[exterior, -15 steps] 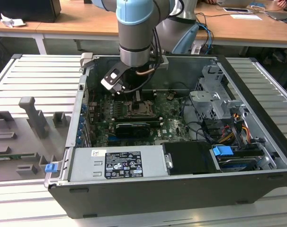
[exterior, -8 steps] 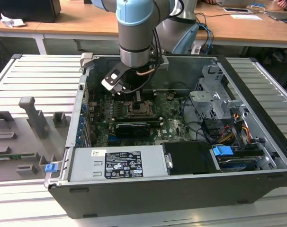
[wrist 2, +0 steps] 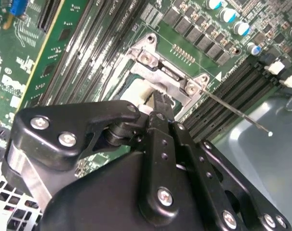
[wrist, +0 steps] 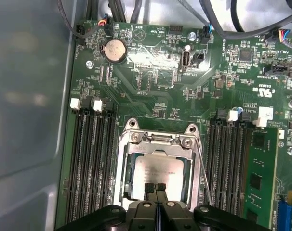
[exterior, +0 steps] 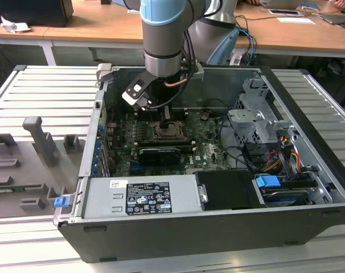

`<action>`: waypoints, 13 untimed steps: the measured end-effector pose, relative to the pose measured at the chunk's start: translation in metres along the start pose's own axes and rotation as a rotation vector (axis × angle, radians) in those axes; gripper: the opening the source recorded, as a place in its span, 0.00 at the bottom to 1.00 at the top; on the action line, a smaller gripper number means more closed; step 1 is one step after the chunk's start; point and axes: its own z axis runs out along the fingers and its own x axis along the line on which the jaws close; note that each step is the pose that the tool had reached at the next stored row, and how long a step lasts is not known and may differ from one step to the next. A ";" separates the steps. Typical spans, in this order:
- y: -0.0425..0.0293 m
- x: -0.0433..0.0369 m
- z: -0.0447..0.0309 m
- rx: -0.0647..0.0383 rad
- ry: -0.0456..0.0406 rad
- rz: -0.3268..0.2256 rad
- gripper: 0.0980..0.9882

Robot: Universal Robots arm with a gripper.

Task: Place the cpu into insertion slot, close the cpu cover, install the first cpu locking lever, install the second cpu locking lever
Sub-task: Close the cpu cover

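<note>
**CPU seated in slot; hand closed at the cover**

CPU [wrist: 158, 168] lies flat in the slot [wrist: 120, 159]. Its silvery face shows through the cutout of the cover [wrist: 160, 144], which appears folded down over it. In the exterior view this assembly sits just above and left of frame centre, directly under the arm. The hand [wrist: 155, 188] has its fingertips pressed together with nothing between them, the tips at the edge of the CPU face. Joined tips probably serve as a single narrow pushing point. One thin lever [wrist: 202, 166] runs beside the cover, angles away from the slot and appears unlatched above the board [wrist: 151, 77].
</note>
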 end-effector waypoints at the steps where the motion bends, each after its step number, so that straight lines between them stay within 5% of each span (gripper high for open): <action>1: 0.0009 -0.0002 -0.0001 0.001 -0.0003 0.000 0.01; 13: 0.0133 -0.0012 0.0006 0.002 -0.0002 0.000 0.01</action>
